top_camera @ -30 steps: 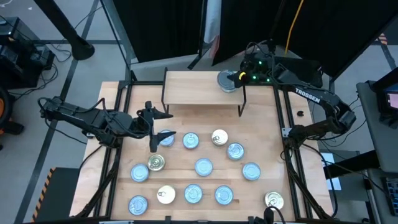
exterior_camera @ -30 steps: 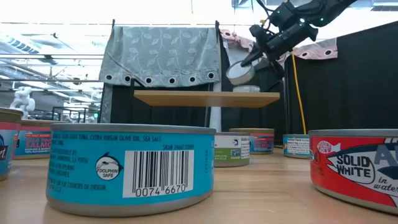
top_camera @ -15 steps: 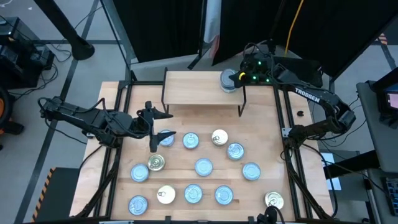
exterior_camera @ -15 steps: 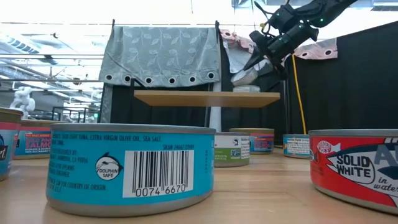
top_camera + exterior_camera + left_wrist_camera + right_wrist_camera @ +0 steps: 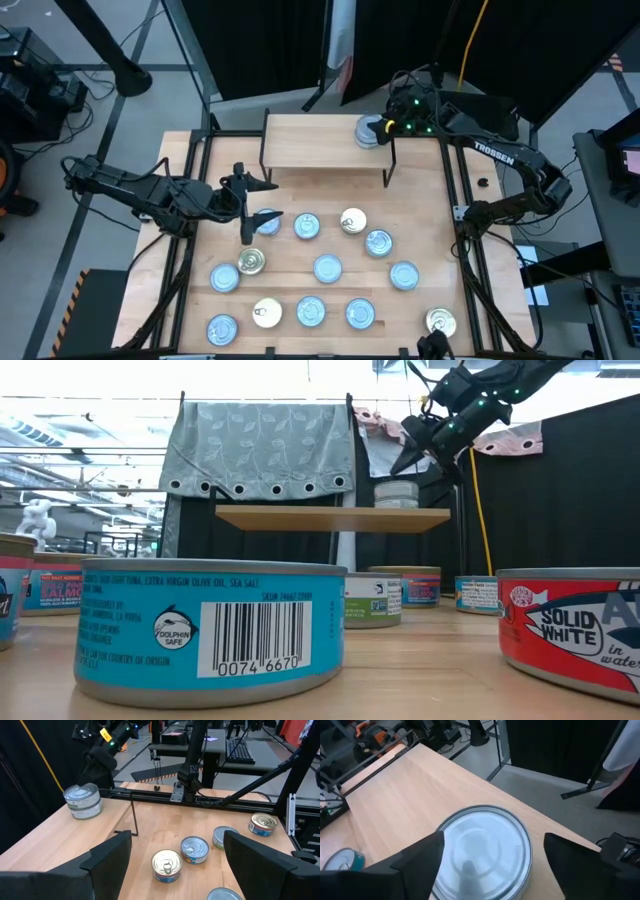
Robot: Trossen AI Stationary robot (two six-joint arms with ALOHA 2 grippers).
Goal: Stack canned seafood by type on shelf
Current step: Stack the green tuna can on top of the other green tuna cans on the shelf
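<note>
The shelf (image 5: 320, 145) stands at the table's far side. At its far right corner two blue-lidded tins form a stack (image 5: 396, 494), the upper one flat on the lower; the stack (image 5: 82, 801) also shows in the left wrist view. My right gripper (image 5: 495, 865) is open just above and behind the top tin (image 5: 482, 852), one finger on each side and clear of it. Several more tins, blue-lidded (image 5: 327, 268) and gold-lidded (image 5: 353, 221), lie on the table. My left gripper (image 5: 252, 208) hangs open above the table's left part, beside a blue tin (image 5: 267, 222).
Tins fill the table's middle and near half, with one gold tin (image 5: 441, 321) at the near right corner. The shelf's left and middle top (image 5: 300, 140) is bare wood. Black metal frame rails (image 5: 455, 200) run along the table's sides.
My right gripper has brought a tilted tin down onto the tin standing on the shelf, opened and let go. The tin now lies flat on top of the other. The wrist has rolled somewhat.
</note>
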